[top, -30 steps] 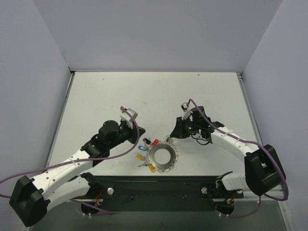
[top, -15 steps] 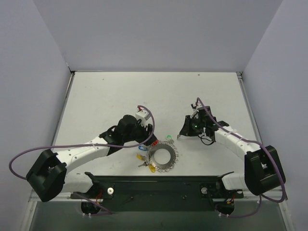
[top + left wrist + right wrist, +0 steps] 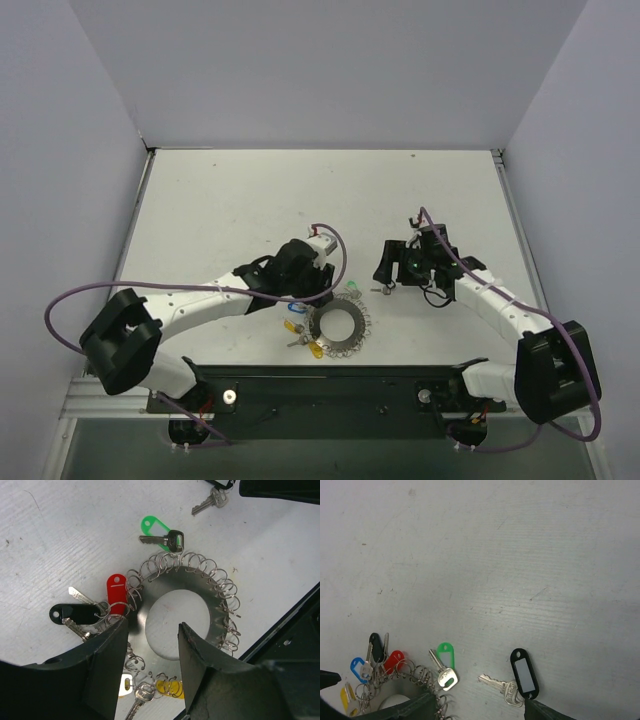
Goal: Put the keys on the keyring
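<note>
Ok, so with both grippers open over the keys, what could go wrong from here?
1. The left gripper hangs over the keyring rim, right beside the red-tagged key. Closing there may snag that tag or shove the ring.
2. The loose black-tagged key lies flat on the table, apart from the ring, near the open right gripper. A pinch might just slide it away.

No lettering can be read in any view. The black tag [image 3: 524, 674], lower right of the right-wrist frame, carries a pale insert, seemingly blank. The red tag [image 3: 116, 594], centre left of the left-wrist frame, bears only a faint white line, too small to make out.
</note>
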Tool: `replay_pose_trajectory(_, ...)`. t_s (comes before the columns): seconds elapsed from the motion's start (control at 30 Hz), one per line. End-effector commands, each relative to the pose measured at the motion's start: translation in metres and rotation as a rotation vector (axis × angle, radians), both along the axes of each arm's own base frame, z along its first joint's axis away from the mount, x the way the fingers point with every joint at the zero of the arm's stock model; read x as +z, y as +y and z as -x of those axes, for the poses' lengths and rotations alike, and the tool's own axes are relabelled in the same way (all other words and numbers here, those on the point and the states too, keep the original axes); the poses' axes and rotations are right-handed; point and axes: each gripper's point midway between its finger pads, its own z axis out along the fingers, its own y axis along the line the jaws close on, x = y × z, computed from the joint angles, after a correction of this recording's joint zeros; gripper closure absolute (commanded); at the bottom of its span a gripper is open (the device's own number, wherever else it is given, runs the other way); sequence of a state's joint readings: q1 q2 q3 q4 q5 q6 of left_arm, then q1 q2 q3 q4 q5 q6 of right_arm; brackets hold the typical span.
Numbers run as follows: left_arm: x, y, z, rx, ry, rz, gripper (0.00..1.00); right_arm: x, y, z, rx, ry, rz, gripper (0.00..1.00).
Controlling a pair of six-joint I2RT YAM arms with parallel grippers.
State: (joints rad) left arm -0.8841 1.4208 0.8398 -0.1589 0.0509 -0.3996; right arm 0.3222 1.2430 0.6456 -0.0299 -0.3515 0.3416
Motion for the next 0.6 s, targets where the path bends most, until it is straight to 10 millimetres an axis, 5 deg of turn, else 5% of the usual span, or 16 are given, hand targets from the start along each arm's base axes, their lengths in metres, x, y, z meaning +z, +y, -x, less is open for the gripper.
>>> replay_pose_trajectory(0.0, 0.004, -0.008, -0.014, 0.021, -0.054, -0.056, 0.49, 0.006, -0.002, 0.0, -0.015, -0.02, 0.002, 0.3)
replay_pose_trajectory(0.17, -0.006, -0.008, -0.021, 0.034, -0.059, -0.107, 0.55, 0.002, 0.0, 0.002, -0.006, -0.001, -0.004, 0.3)
replay_pose_trajectory(0.57, -0.005, -0.015, -0.021, -0.004, -0.065, -0.123, 0.48, -0.002, 0.011, 0.016, 0.061, 0.038, -0.034, 0.3)
